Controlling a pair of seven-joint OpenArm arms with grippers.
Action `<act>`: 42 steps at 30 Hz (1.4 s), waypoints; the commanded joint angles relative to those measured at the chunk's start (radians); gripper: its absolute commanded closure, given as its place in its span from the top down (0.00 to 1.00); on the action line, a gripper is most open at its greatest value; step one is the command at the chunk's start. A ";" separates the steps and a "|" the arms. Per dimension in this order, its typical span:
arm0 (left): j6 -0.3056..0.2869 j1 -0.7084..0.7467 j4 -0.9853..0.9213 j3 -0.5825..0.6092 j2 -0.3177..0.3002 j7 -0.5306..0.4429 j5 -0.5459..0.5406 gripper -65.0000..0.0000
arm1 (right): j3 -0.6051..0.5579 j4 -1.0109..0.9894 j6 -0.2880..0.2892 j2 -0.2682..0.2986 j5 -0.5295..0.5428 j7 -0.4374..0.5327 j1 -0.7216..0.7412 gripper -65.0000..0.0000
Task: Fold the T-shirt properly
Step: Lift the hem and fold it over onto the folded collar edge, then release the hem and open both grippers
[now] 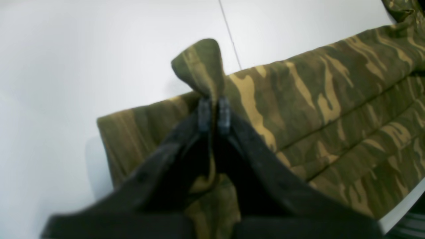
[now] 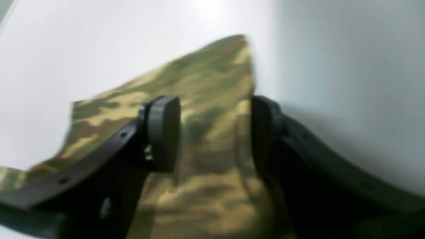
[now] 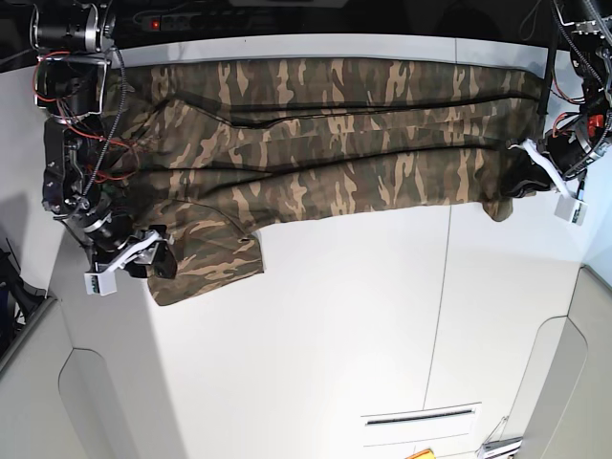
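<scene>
The camouflage T-shirt lies stretched in a long folded band across the far side of the white table, with one sleeve spread at the near left. My left gripper is shut on a pinched corner of cloth that stands up past its fingertips. In the base view this gripper sits at the shirt's right end. My right gripper is open, its pads astride the sleeve's edge with the cloth beneath them. In the base view it rests at the sleeve's left edge.
The white table has a seam running front to back and a slot near its front edge. Red cables hang along the arm at the left. The table's far edge runs just behind the shirt.
</scene>
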 commanded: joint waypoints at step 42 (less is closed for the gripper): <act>-0.009 0.254 0.316 -0.183 -0.022 0.070 -0.025 0.00 | 0.439 0.910 0.037 -0.027 0.548 -0.606 -0.633 0.00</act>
